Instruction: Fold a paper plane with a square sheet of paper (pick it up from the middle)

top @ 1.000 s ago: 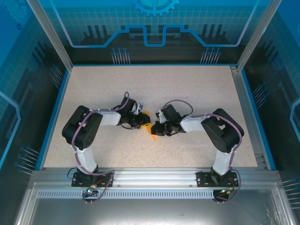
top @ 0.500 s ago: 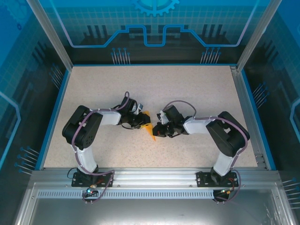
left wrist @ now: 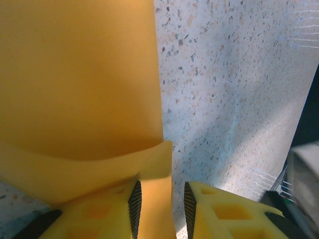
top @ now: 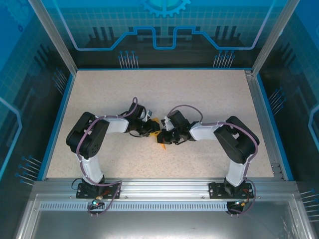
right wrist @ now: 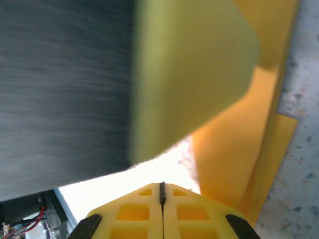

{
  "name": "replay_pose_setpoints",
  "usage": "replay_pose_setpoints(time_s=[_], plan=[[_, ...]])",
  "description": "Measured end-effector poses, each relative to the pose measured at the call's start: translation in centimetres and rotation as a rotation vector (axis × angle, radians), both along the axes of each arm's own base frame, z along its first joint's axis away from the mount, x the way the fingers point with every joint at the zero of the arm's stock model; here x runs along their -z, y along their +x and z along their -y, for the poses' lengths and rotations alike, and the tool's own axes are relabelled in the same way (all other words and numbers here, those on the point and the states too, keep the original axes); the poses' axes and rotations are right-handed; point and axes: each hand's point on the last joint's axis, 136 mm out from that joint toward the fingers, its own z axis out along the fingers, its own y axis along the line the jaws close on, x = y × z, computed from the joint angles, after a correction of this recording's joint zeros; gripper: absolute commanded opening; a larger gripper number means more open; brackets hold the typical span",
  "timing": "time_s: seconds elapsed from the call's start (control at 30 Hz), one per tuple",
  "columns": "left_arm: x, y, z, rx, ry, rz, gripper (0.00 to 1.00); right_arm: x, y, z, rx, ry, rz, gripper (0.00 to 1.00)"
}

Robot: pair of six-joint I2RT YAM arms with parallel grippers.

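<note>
Your left gripper (left wrist: pixel 159 209) is partly open over the orange-yellow, creased paper (left wrist: pixel 79 84); your right gripper (right wrist: pixel 162 191) is pressed together, holding nothing.

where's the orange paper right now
Top view: the folded orange paper sits mid-table between the two end effectors, under the left end effector's parted fingers.

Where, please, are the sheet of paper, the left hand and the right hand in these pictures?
sheet of paper (left wrist: pixel 79 79), left wrist view, its broad flat face.
left hand (left wrist: pixel 159 209), left wrist view, paper strip between its fingertips.
right hand (right wrist: pixel 162 191), right wrist view, seam between its closed fingertips.
</note>
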Motion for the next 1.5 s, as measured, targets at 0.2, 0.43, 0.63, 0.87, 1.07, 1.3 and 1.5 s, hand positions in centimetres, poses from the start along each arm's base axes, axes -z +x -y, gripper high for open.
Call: replay_pose_setpoints(time_s=[0.2, 0.43, 0.63, 0.87, 1.07, 1.3, 1.5], plan=[[0.0, 0.0, 0.0, 0.000, 0.000, 0.000, 0.32, 1.3, -0.2, 0.4, 0.004, -0.005, -0.008, 0.01], [0.0, 0.1, 0.0, -0.001, 0.001, -0.001, 0.32, 1.3, -0.2, 0.6, 0.008, 0.027, -0.001, 0.00], [0.0, 0.3, -0.1, -0.003, -0.004, -0.018, 0.33, 1.3, -0.2, 0.7, 0.007, 0.028, -0.006, 0.00], [-0.1, 0.6, -0.2, 0.000, -0.029, -0.059, 0.33, 1.3, 0.3, 1.2, 0.019, 0.030, -0.013, 0.00], [-0.2, 1.1, -0.4, 0.000, -0.042, -0.082, 0.33, 1.4, 0.3, 1.3, 0.010, 0.056, -0.045, 0.00], [-0.3, 2.2, -1.0, -0.016, -0.051, -0.104, 0.33, 1.4, 0.3, 1.3, 0.001, 0.079, -0.066, 0.00], [-0.3, 3.3, -1.7, -0.034, -0.070, -0.117, 0.33, 1.4, 0.3, 1.3, -0.003, 0.087, -0.075, 0.00]])
